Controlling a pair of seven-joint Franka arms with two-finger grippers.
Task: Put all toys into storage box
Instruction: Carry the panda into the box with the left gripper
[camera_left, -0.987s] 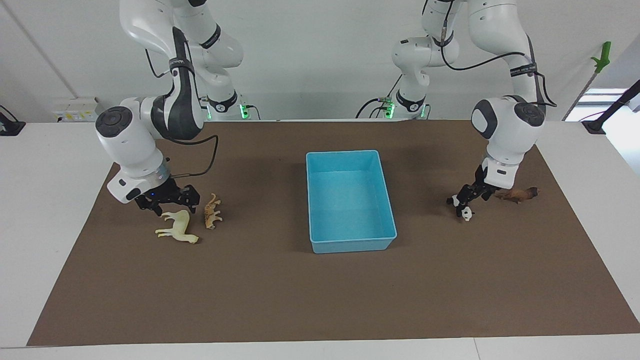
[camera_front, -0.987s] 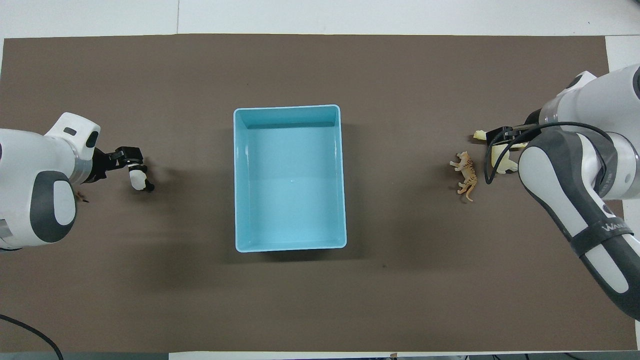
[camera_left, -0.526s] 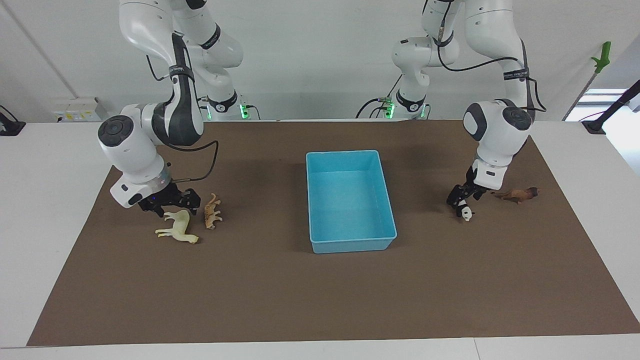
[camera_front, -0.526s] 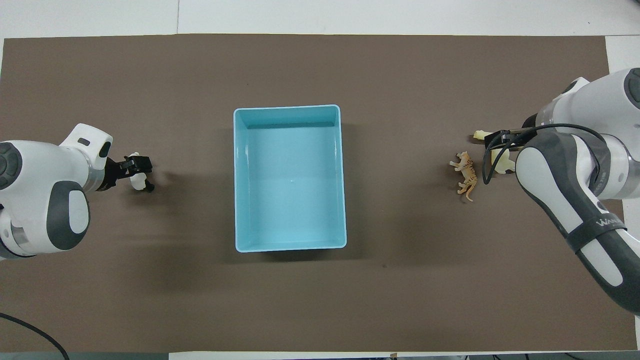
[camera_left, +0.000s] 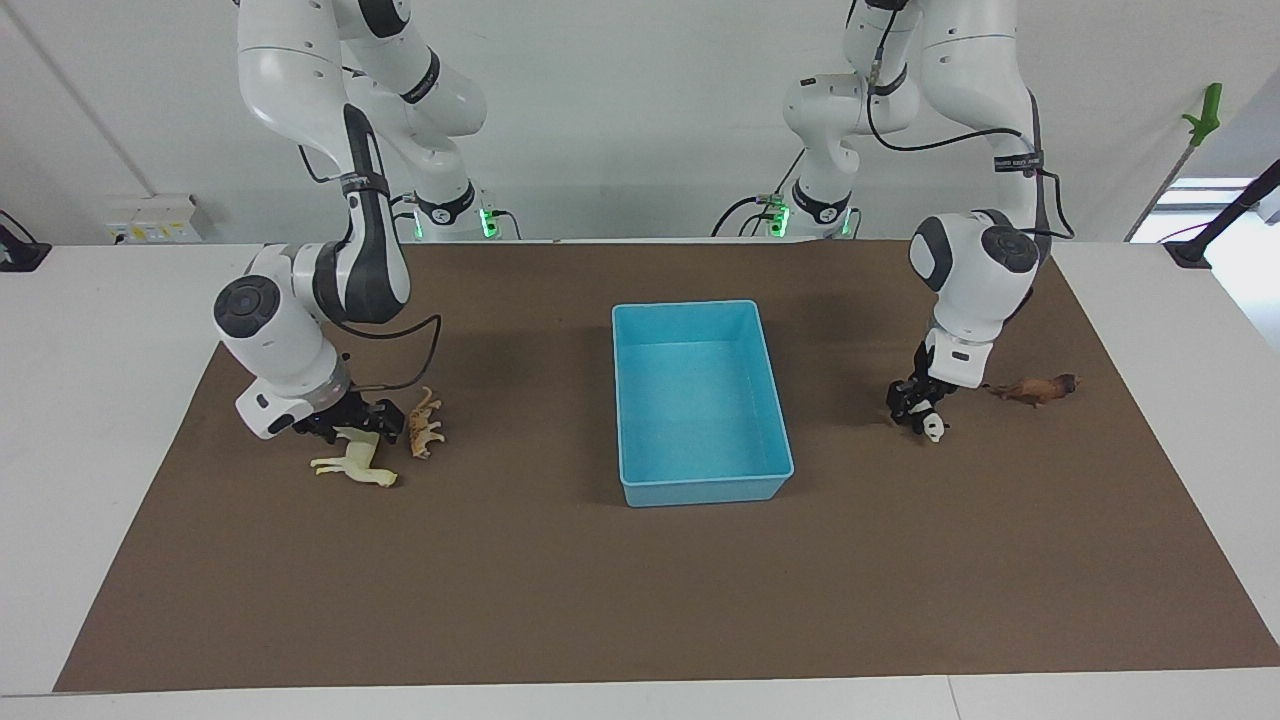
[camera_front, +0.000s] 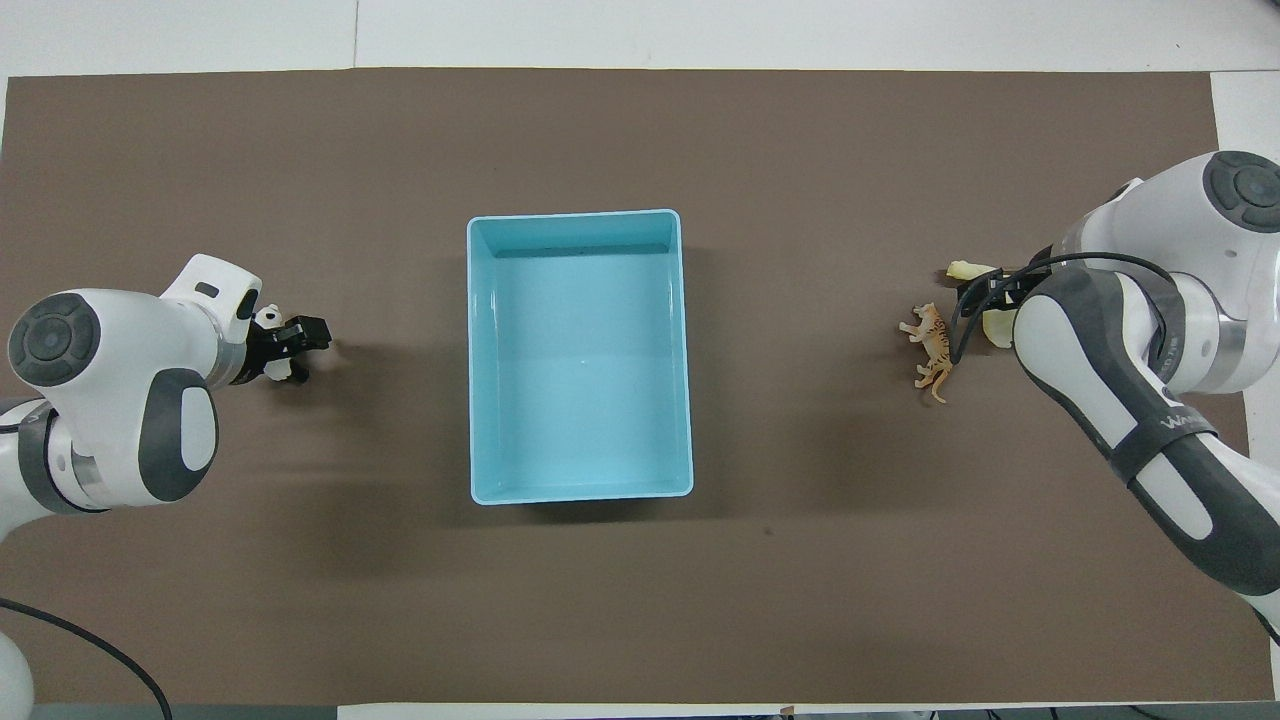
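The light blue storage box (camera_left: 702, 489) stands empty mid-table; it also shows in the overhead view (camera_front: 580, 494). My left gripper (camera_left: 917, 408) is low and open around the black-and-white panda (camera_left: 933, 428), which stands on the mat toward the left arm's end (camera_front: 290, 372). The brown lion (camera_left: 1036, 388) lies beside it; in the overhead view my left arm hides it. My right gripper (camera_left: 352, 427) is open, low over the back of the cream-yellow horse (camera_left: 356, 463), partly hidden in the overhead view (camera_front: 966, 270). The tan spotted cat (camera_left: 423, 426) lies beside the horse (camera_front: 936, 350).
A brown mat (camera_left: 640, 600) covers the table. White table edges frame it. A green-tipped pole (camera_left: 1200, 120) leans off the table past the left arm's end.
Both grippers have lowered and shifted toward the box end of their toys. The left now sits over the panda, the right down on the horse. The toys have not moved.
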